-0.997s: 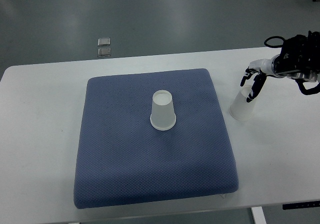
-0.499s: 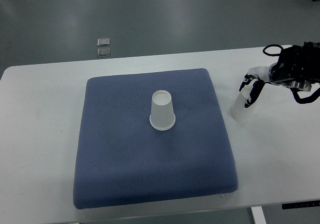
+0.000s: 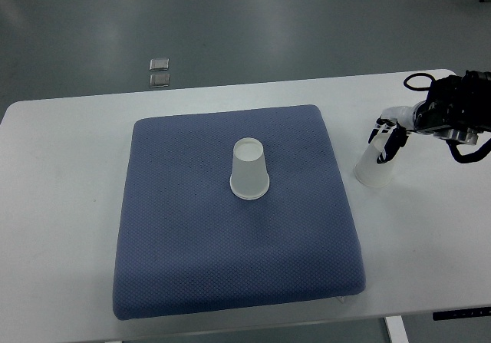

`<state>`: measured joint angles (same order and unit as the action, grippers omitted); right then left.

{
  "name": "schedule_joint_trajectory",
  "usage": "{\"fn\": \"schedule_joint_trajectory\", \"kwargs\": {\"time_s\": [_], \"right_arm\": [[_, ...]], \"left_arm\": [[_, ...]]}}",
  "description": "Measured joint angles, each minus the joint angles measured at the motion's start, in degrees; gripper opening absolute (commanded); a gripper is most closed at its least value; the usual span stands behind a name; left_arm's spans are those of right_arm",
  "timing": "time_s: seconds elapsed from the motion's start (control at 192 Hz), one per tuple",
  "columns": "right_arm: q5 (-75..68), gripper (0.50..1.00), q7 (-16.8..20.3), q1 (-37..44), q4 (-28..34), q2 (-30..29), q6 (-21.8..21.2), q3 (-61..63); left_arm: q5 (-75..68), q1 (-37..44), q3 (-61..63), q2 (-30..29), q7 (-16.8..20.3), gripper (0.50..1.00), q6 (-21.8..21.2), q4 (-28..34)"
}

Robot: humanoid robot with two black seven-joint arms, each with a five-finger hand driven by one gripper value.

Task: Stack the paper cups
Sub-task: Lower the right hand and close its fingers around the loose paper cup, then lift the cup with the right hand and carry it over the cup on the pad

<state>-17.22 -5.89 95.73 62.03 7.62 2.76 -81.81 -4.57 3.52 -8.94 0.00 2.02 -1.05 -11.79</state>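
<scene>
single steep overhead view, whole table (image 3: 69, 166)

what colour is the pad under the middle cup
Dark blue with a fine dotted weave, seen in the top view: the pad under the upside-down cup.

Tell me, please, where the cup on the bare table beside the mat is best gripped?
Grip the cup on the table around its upper side wall, coming from the right, where the right hand already sits. It stands upside down, narrower on top, so I'd close the fingers there.

I'm in a lab or test bay. Plain white table (image 3: 69, 205) on bare grey polished floor (image 3: 268, 21), blue padded mat (image 3: 238, 266) as work surface, two small metal floor plates (image 3: 159, 72) beyond the far edge.
</scene>
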Motion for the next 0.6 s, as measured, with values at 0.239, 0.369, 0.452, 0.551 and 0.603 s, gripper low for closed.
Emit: {"fn": "schedule_joint_trajectory", "kwargs": {"time_s": [0.239,0.369,0.452,0.551,0.603], "right_arm": [[0.43,0.678,0.04,5.89,1.44,0.22,-1.94,-1.63],[1.74,0.680,0.08,13.08,4.37,0.22,-4.80,-3.47],[4.23,0.680,0.09,18.91,6.96,0.22,-7.22,-3.95],[7.09,0.680,0.09,26.52,9.39,0.22,-10.96,-4.19],[7.97,0.680,0.09,30.96,10.21,0.21,-13.68,-4.53]], "left_arm": [[0.00,0.00,0.03,0.00,0.00,1.000,0.00,0.04],[0.00,0.00,0.06,0.00,0.00,1.000,0.00,-0.18],[0.00,0.01,0.07,0.00,-0.01,1.000,0.00,-0.23],[0.00,0.00,0.07,0.00,0.00,1.000,0.00,-0.26],[0.00,-0.01,0.07,0.00,0.00,1.000,0.01,-0.26]]}}
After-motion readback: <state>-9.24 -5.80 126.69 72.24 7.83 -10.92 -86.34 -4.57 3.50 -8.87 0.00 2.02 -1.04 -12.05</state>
